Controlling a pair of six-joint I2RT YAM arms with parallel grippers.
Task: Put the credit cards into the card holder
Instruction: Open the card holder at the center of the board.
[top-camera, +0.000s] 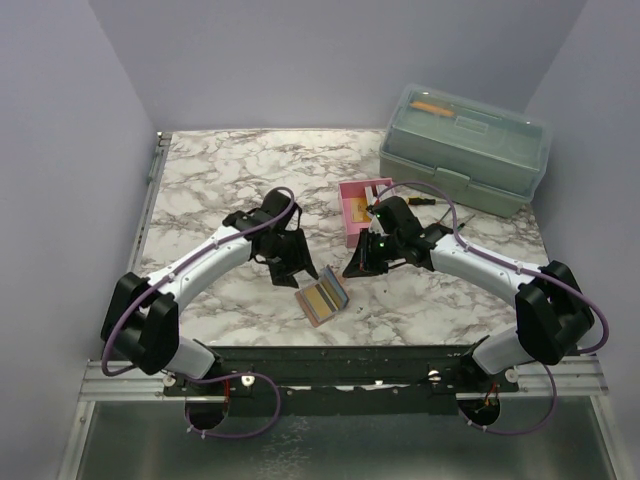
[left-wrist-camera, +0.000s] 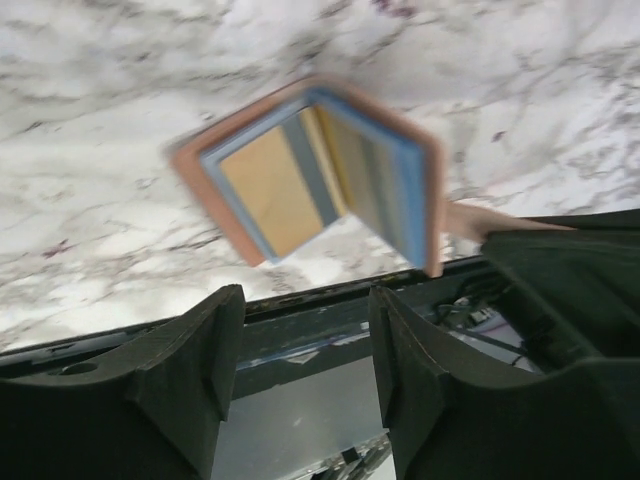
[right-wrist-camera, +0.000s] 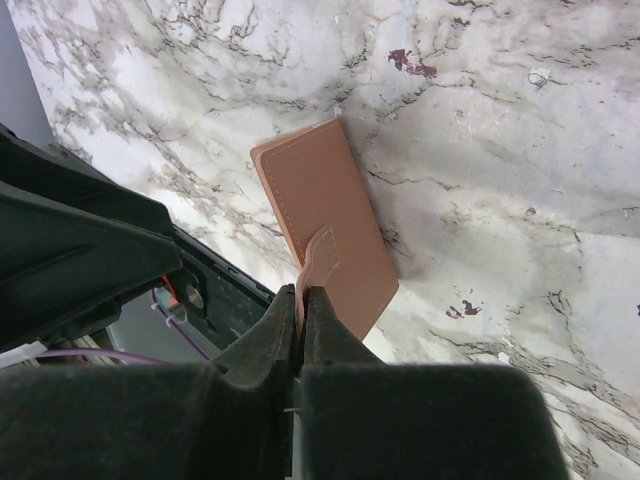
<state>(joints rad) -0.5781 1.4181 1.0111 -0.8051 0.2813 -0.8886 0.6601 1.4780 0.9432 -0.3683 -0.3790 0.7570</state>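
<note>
At centre left of the top view, the left jaws are seen spread, with nothing between them, just beside the card holder (top-camera: 322, 297). The card holder is located on the marble bench (top-camera: 220, 170) at lower centre, opened, with the credit cards (left-wrist-camera: 268, 192) seated inside; a yellow-orange face and blue edges are shown, blurred, in the left wrist view. The right jaws are pressed together on the holder's strap (right-wrist-camera: 320, 252). A pink tray (top-camera: 355, 208) and a grey-green toolbox (top-camera: 465, 150) are placed at upper right.
</note>
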